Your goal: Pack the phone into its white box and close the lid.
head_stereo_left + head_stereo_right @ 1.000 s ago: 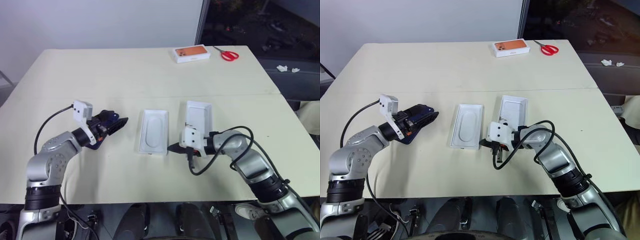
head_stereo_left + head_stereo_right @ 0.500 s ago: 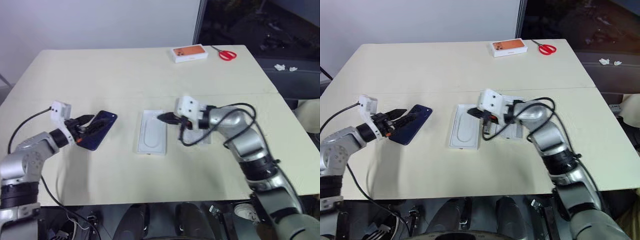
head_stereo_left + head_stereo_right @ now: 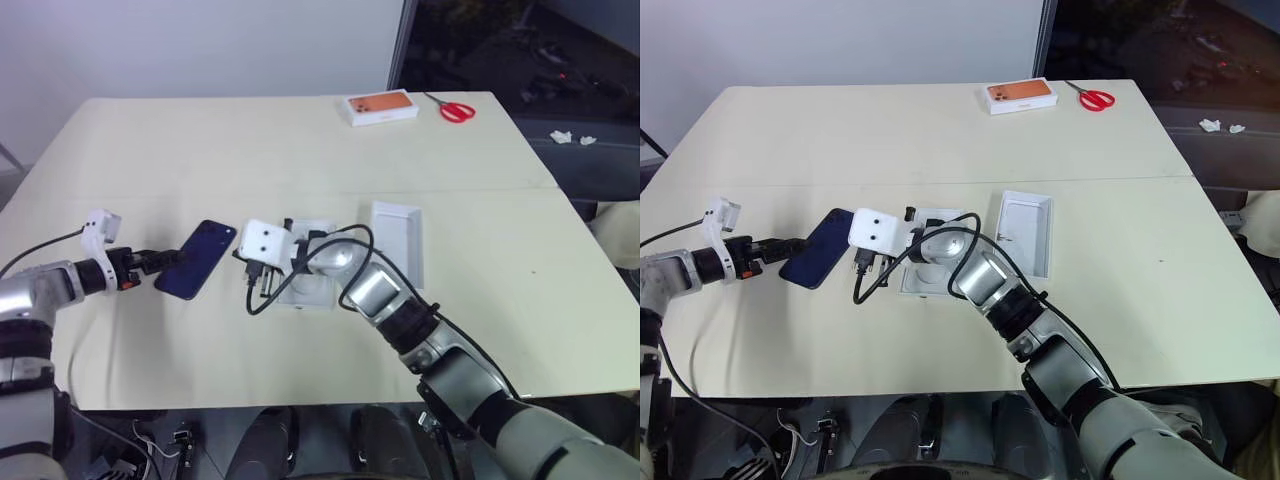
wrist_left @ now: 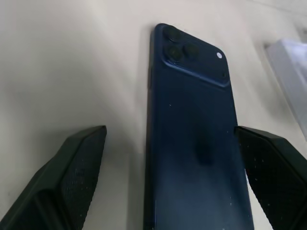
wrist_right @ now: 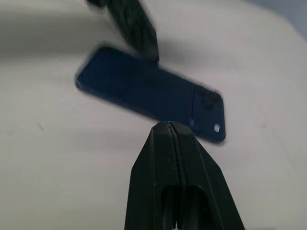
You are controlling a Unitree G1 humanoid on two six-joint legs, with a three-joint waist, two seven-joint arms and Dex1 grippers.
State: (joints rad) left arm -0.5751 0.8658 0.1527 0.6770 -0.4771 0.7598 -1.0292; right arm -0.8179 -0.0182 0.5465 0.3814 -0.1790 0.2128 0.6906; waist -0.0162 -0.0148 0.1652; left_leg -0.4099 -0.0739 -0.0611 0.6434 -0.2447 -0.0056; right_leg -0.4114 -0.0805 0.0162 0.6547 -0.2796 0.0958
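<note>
While phone (image 4: 192, 143) lies between spread left gripper (image 4: 172, 182) fingers | right gripper (image 5: 168, 127) clenched beside it

Looks like office/lab: big cream table (image 3: 300, 140), plain white wall (image 3: 200, 45), dark glass partition (image 3: 520, 40), scissors (image 3: 457, 108).

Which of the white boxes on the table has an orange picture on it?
The small closed box at the far edge of the table, beside the red scissors. The two white trays near the arms lie open and show plain white insides.
</note>
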